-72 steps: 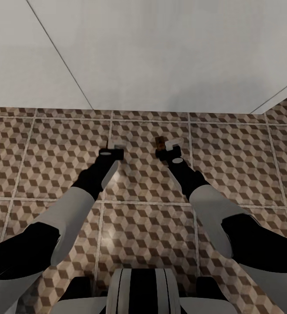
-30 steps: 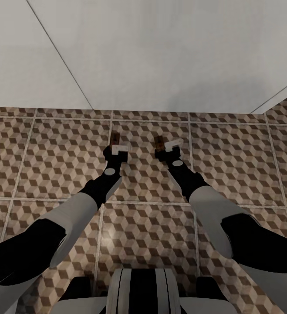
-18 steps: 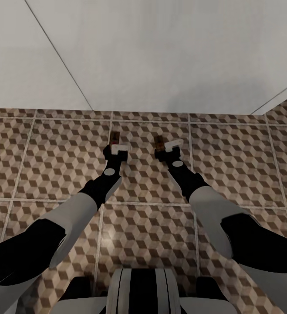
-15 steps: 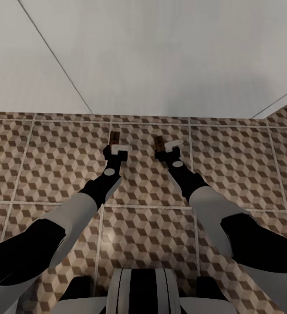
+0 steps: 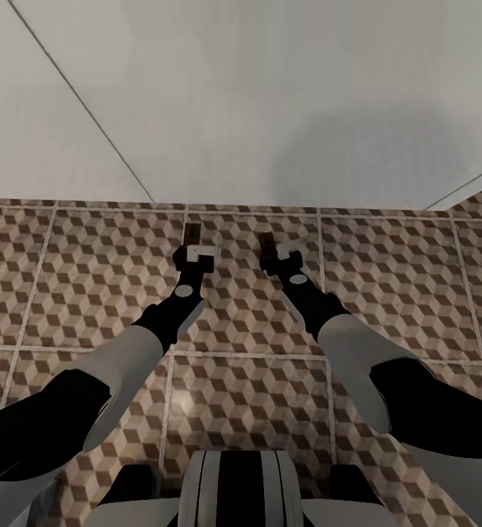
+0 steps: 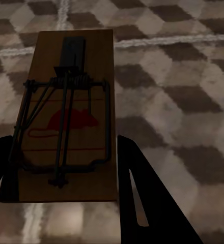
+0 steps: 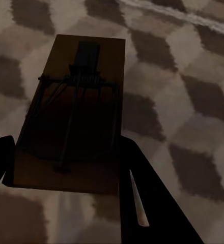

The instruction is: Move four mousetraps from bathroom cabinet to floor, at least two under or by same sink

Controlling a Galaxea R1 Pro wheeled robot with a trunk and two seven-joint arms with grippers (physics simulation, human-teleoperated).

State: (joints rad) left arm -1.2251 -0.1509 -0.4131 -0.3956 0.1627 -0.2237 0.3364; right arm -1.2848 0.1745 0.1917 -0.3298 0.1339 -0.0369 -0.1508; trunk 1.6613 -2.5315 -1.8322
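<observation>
Two mousetraps between fingers, above bathroom floor.

Head camera looks steeply down; wrist cameras sit close above the same bathroom floor.

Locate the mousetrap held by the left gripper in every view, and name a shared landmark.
Head view: small tan wooden mousetrap at the left gripper, upper centre.
Left wrist view: same trap between the dark fingers.
Right wrist view: another trap.
Shared landmark: cube-patterned floor tiles.

Tan wooden mousetrap between left gripper fingers, second wooden mousetrap between right gripper fingers, cube-patterned tiled floor beneath, white boxy sink front beyond both.
</observation>
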